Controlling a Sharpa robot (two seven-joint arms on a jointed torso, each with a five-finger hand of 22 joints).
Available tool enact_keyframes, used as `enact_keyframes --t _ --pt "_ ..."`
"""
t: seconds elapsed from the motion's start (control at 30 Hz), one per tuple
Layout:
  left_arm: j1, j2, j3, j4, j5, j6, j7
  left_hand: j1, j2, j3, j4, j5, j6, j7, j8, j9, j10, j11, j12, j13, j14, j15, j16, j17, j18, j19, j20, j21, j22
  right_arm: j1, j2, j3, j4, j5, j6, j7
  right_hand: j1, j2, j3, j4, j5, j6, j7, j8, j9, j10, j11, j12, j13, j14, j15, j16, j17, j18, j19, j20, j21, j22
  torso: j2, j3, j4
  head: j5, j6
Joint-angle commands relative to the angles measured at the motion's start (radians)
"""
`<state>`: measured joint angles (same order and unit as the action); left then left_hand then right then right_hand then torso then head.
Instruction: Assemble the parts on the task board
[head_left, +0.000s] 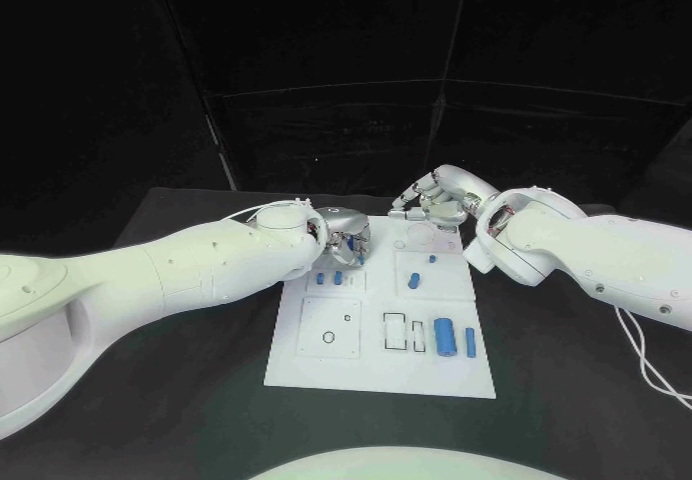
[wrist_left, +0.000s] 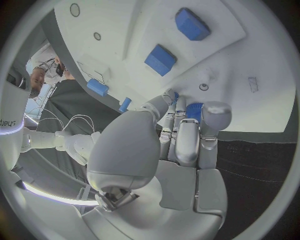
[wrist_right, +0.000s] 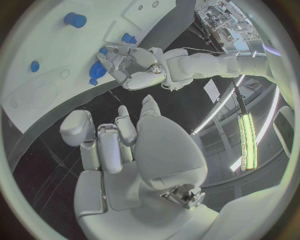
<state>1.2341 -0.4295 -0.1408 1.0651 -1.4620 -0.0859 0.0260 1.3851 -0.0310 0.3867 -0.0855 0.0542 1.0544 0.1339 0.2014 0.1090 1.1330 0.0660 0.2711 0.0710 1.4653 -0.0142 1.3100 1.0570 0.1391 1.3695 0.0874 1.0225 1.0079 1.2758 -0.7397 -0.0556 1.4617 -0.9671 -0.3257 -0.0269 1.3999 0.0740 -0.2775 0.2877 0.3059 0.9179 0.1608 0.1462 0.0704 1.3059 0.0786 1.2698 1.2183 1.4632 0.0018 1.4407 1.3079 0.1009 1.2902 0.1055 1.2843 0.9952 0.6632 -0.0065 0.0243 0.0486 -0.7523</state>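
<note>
Head view, board: the white board (head_left: 384, 330) lies mid-table; some blue parts lie loose on it, so assembly looks unfinished.
Head view, parts: a long cylinder (head_left: 449, 338) and a slim bar (head_left: 470, 343) lie near right; a block (head_left: 415, 280) lies centre right; two small pieces (head_left: 330, 278) stand at the small plate at the left edge.
Head view, left hand: the left hand (head_left: 343, 238) sits over the far left corner of the board, fingers curled downward.
Head view, right hand: the right hand (head_left: 428, 203) hovers at the far edge of the board; fingers partly curled, nothing visible in them.
Left wrist view, left hand: the fingers (wrist_left: 187, 135) close round a blue part (wrist_left: 195, 110) just above the board surface; judged gripped.
Left wrist view, other parts: two blue blocks (wrist_left: 161, 59) stand apart from the hand, at the small plate; whether they are seated cannot be told.
Right wrist view, right hand: the fingers (wrist_right: 106, 142) are bent in over bare table, holding nothing.
Right wrist view, left hand: it is seen across the board beside a blue part (wrist_right: 97, 71).
Progress: one part in hand; whether any part is seated cannot be told; most remain to fit.
</note>
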Motion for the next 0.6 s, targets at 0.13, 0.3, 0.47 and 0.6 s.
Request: enact_keyframes --t 0.13,0.3,0.47,0.6 --pt "0.0 -0.029 0.002 0.035 0.034 -0.066 0.025 0.003 0.004 0.018 -0.009 0.0 0.011 0.001 -0.005 0.0 0.014 -0.001 -0.014 0.001 0.017 -0.004 0.005 -0.003 -0.013 0.005 -0.004 0.007 0.005 0.002 -0.001 0.001 0.001 -0.001 -0.005 0.008 -0.005 0.009 -0.004 -0.002 0.005 0.0 -0.002 0.003 0.0 -0.001 -0.006 0.0 0.001 0.062 -0.007 -0.005 0.054 0.01 -0.004 -0.003 -0.003 0.002 -0.001 0.0005 0.0018 -0.002 0.002" --pt "0.001 -0.059 0.031 0.078 0.061 -0.075 0.02 -0.003 -0.003 0.022 -0.011 0.0 0.013 0.002 -0.008 -0.002 0.017 0.001 -0.02 0.001 0.016 -0.003 0.005 -0.006 -0.013 0.004 -0.004 0.007 0.006 0.002 -0.003 0.001 0.001 -0.001 -0.006 0.008 -0.005 0.009 -0.004 -0.002 0.005 0.0 -0.002 0.003 0.0 -0.001 -0.006 0.0 0.001 0.062 -0.007 -0.005 0.054 0.01 -0.004 -0.003 -0.003 0.002 -0.001 -0.0001 0.0018 0.001 0.006" --pt "0.003 -0.099 0.057 0.127 0.087 -0.069 0.007 -0.005 -0.004 0.022 -0.011 0.0 0.013 0.003 -0.009 -0.002 0.017 0.001 -0.022 0.001 0.016 -0.003 0.005 -0.007 -0.013 0.004 -0.004 0.007 0.006 0.002 -0.004 0.001 0.0 -0.001 -0.005 0.008 -0.005 0.009 -0.004 -0.002 0.005 0.0 -0.002 0.003 0.0 -0.001 -0.006 0.0 0.001 0.062 -0.007 -0.005 0.054 0.01 -0.004 -0.003 -0.003 0.002 -0.001 -0.0003 0.0023 0.004 0.007" --pt "0.005 -0.135 0.065 0.159 0.093 -0.064 -0.004 -0.007 -0.005 0.023 -0.011 0.0 0.014 0.003 -0.009 -0.002 0.019 0.001 -0.023 0.001 0.016 -0.003 0.005 -0.007 -0.013 0.004 -0.003 0.007 0.007 0.002 -0.005 0.001 0.0 -0.001 -0.005 0.007 -0.005 0.009 -0.004 -0.002 0.005 0.0 -0.002 0.003 0.0 -0.001 -0.006 0.0 0.001 0.062 -0.007 -0.005 0.054 0.01 -0.004 -0.003 -0.003 0.002 -0.002 0.0003 0.0033 0.005 0.007"
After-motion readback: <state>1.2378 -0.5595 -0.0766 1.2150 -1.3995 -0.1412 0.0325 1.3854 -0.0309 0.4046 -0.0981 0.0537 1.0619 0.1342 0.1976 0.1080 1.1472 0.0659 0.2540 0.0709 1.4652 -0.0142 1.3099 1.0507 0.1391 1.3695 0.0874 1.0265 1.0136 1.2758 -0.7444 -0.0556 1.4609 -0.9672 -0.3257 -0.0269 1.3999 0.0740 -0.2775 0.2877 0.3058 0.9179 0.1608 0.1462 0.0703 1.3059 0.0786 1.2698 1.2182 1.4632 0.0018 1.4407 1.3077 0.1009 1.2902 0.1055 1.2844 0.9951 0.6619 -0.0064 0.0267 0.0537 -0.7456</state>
